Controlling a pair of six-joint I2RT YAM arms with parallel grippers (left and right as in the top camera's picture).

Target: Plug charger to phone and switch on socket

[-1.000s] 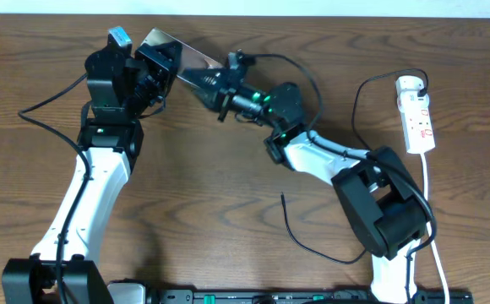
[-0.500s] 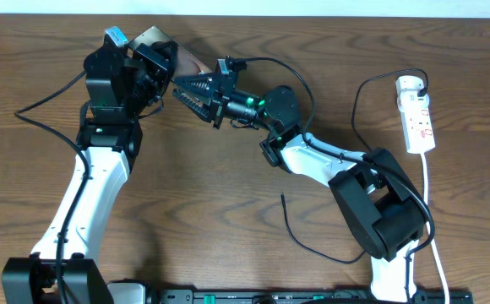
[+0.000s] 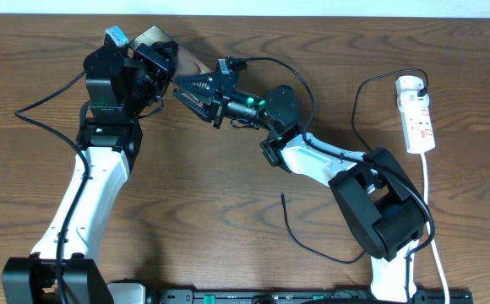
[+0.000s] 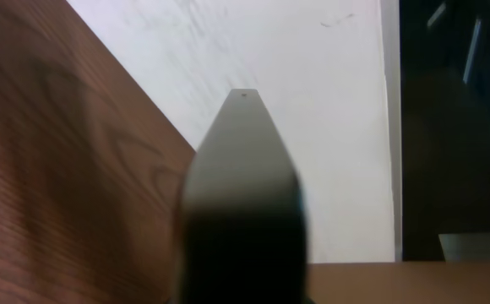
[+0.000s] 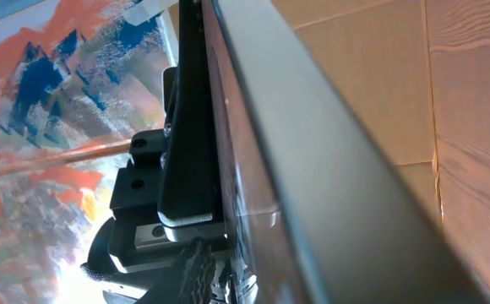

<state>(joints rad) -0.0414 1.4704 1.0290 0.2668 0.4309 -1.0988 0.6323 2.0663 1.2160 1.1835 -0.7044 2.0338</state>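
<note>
Two arms crowd the 11 o'clock corner of the table (image 3: 228,211). My left gripper (image 3: 162,57) is clamped on the phone (image 3: 154,38), holding it off the wood and tilted. I reckon that's to offer an edge to the right gripper (image 3: 180,87), which noses in just beside it from 4 o'clock. Those jaws are apart, not pinching. The charger's plug tip (image 3: 282,197) lies loose at 5 o'clock of centre, with nothing on it. The socket (image 3: 417,118) sits at 2 o'clock. The phone hangs near the table's back edge, and there's plenty of open wood toward 6 o'clock.
</note>
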